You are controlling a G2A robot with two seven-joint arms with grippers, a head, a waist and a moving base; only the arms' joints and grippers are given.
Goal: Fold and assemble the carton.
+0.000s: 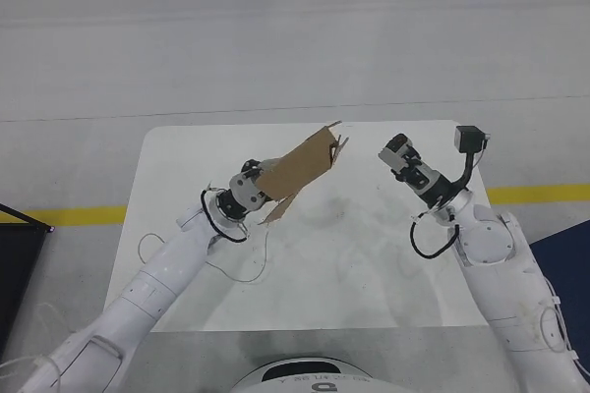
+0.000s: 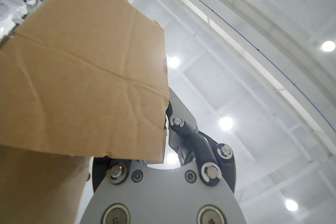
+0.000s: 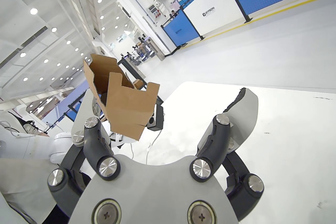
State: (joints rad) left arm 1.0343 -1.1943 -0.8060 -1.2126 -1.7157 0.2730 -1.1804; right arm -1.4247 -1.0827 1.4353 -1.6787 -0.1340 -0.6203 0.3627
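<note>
- Carton: was held clear above the table, over its far left part, tilted, with the far end raised. It was only partly formed, with its flaps loose and one end open toward the right arm.
- Left claw: was closed on the carton's lower end. The exact hold was hidden by the board.
- Right claw: was open and empty, well apart from the carton, over the table's far right part.
- Risk, slipping: the carton was gripped at one end only. A push on the far flaps was judged likely to swing or pull it out of the claw.
- Risk, crushing: creases were already seen in the board beside the left claw. More squeezing or twisting there could buckle the panel.
- Risk, wrong fold: the loose notched flaps could be caught out of order or bent off their score lines by an off-line approach.
- Risk, collapse: without the table beneath it, the open sleeve could be flattened by pressure.
</note>
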